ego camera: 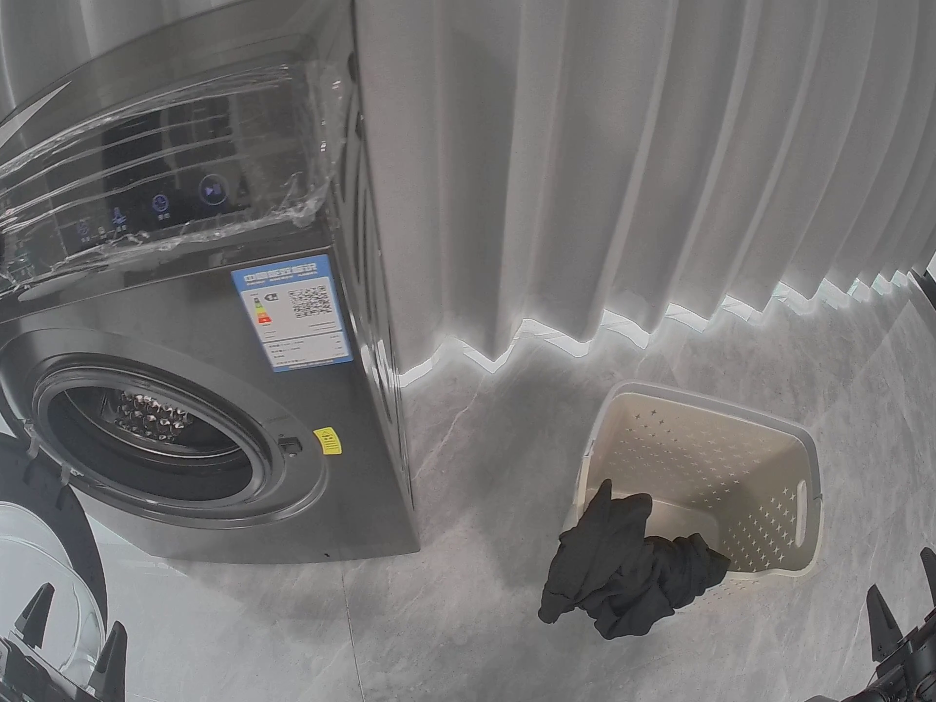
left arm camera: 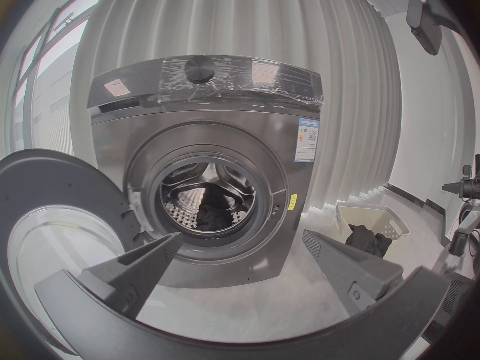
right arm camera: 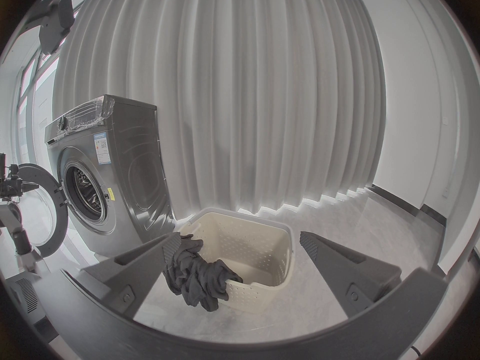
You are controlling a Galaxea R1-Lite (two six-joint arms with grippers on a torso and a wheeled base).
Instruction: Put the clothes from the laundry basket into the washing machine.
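At the lower left corner of the head view, the left claw (ego camera: 73, 626) hangs with its two fingers spread apart and nothing between them. Its own wrist view shows the same open, empty left claw (left arm camera: 239, 238) facing the front of the machine. At the lower right corner, the right claw (ego camera: 902, 577) is likewise open and holds nothing, and in its wrist view the right claw (right arm camera: 239, 238) points toward the basket. A little farther in, at the lower right of the head view, the cream laundry basket (ego camera: 682, 450) stands on the grey marbled floor (ego camera: 468, 587), well apart from both claws. A bundle of dark clothes (ego camera: 624, 567) is draped over its near rim, partly inside and partly hanging down the outside; the right wrist view shows the same clothes (right arm camera: 197, 276) on the basket's (right arm camera: 255, 241) edge. On the left of the head view stands the grey washing machine (ego camera: 195, 294). Its round door (ego camera: 49, 538) is swung open at the lower left, and the drum (ego camera: 146, 421) is exposed. In the left wrist view a dark garment (left arm camera: 212, 211) already lies inside the drum (left arm camera: 185, 211). Plastic film (ego camera: 175, 168) covers the control panel at the upper left, with a blue-edged label (ego camera: 292, 312) below it on the front. Behind everything, a pleated white curtain (ego camera: 634, 148) fills the upper right and reaches down to the floor just beyond the basket.
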